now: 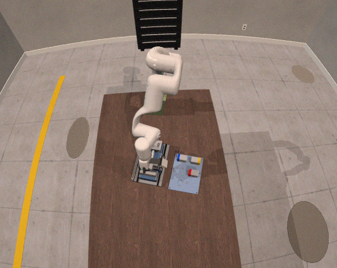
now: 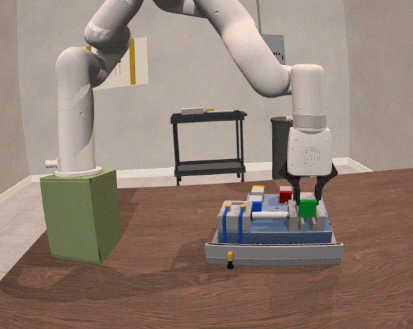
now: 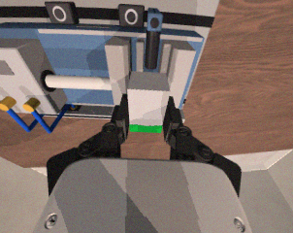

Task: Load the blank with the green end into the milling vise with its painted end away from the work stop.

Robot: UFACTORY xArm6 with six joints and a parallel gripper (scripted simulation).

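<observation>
My gripper (image 2: 307, 194) is shut on the blank with the green end (image 2: 307, 207) and holds it upright-fingered, low between the vise jaws. The green face points toward the exterior camera, away from the dark work stop rod (image 3: 152, 50). In the wrist view the blank (image 3: 146, 99) sits between the moving jaw (image 3: 116, 68) and the fixed jaw (image 3: 182, 73), fingers clamped near its green end. Its underside is close to the two low bars (image 2: 307, 223); I cannot tell if it touches them. The block with blue hoses (image 2: 233, 214) pushes a white rod (image 2: 270, 214).
The infeed plate (image 1: 185, 174) lies beside the vise and carries the blue-ended (image 1: 182, 157), yellow-ended (image 1: 195, 159) and red-ended (image 1: 193, 172) blanks. The vise stands on a raised grey plate (image 2: 273, 253). The arm's green base block (image 2: 80, 216) stands at the left.
</observation>
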